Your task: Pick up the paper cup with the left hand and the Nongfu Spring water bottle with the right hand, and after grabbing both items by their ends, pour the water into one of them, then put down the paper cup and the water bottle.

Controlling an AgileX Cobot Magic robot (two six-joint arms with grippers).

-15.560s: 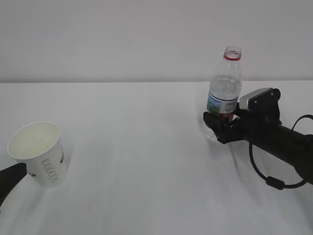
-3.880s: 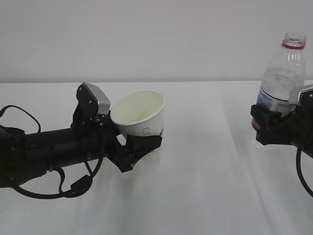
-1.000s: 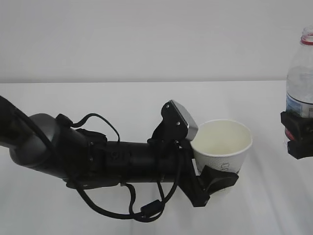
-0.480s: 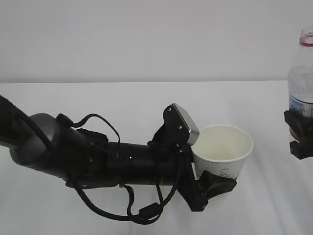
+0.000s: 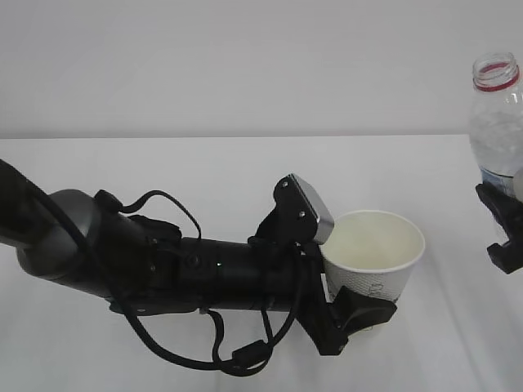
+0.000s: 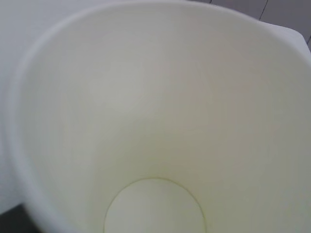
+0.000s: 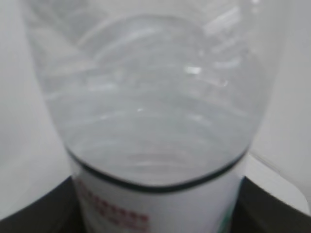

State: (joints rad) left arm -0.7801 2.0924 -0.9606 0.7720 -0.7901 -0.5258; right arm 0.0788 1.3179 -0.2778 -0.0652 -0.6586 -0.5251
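Left pincer (image 5: pixel 359 314): my jaws clamp the paper cup low on its body, black fingers hugging the base from both sides (the grey-topped block sits just behind the rim).
Paper cup (image 5: pixel 374 260): held off the white bench (image 5: pixel 204 180), mouth up and tipped slightly toward the camera, right of centre in the exterior view; faint grey lettering shows on its side.
Cup inside (image 6: pixel 155 121): my left wrist view fills with the pale, slightly yellowish interior and the round bottom (image 6: pixel 154 206); I cannot tell whether any water lies in it.
Right pincer (image 5: pixel 505 233): at the far right edge, only partly in frame, my black fingers close around the Nongfu Spring water bottle at its label.
Nongfu Spring water bottle (image 5: pixel 495 122): beginning to tip toward the cup, uncapped, red ring at the neck, raised well above the cup's rim and off to its right, not touching it.
Bottle close up (image 7: pixel 155 97): clear ribbed plastic above a white label with red print (blurred); dark pincer parts show at both lower corners.
Left arm (image 5: pixel 163 265): stretches across the bench from the left, cables looping beneath it.
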